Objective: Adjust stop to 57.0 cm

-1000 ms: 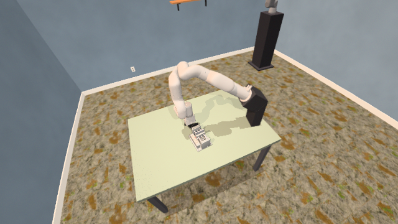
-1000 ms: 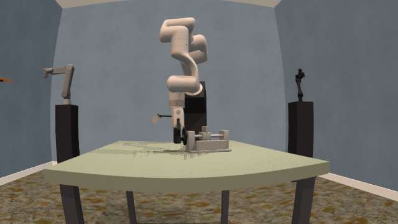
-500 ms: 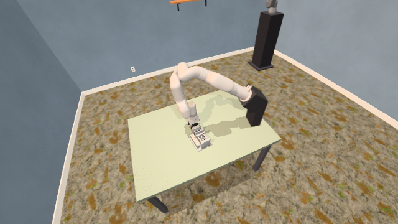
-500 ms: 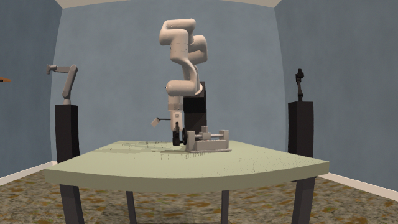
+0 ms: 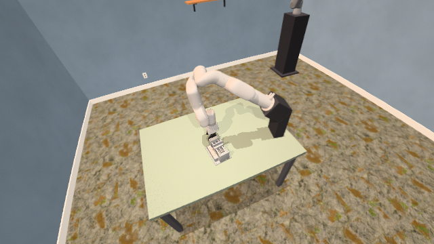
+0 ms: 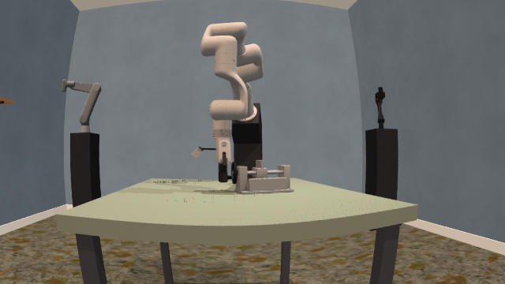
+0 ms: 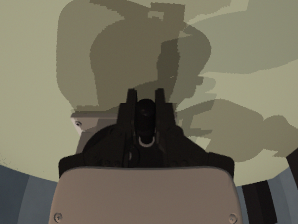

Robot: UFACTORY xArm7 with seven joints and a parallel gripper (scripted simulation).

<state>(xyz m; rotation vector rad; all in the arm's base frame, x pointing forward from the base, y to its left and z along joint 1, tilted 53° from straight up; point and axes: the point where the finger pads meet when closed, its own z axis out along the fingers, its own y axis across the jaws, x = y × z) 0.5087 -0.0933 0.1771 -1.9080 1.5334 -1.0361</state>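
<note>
My arm rises from a black pedestal at the far edge of a pale green worktop, climbs to a high, doubled-over elbow, then drops almost straight down so that my wrist points at the surface. My claw hangs vertically at the end of it, its dark fingers close to the worktop and narrowed on the black handwheel — I am gripping it, with the fingers held slightly apart by the wheel between them. The handwheel sits at the near-left end of a small grey fixture, a low base with a horizontal screw rod running along its top. The stop, a grey block, rides on that rod roughly midway between the two end supports; I cannot read its position on any scale. From above, the fixture lies near the centre of the worktop, with my claw touching its end toward the top of the picture. Through my wrist camera, my two dark fingertips point away from me over the worktop, with a dark rounded shape between them and broad arm shadows beyond. A small pale tag on a thin stalk sticks out sideways from my wrist.
</note>
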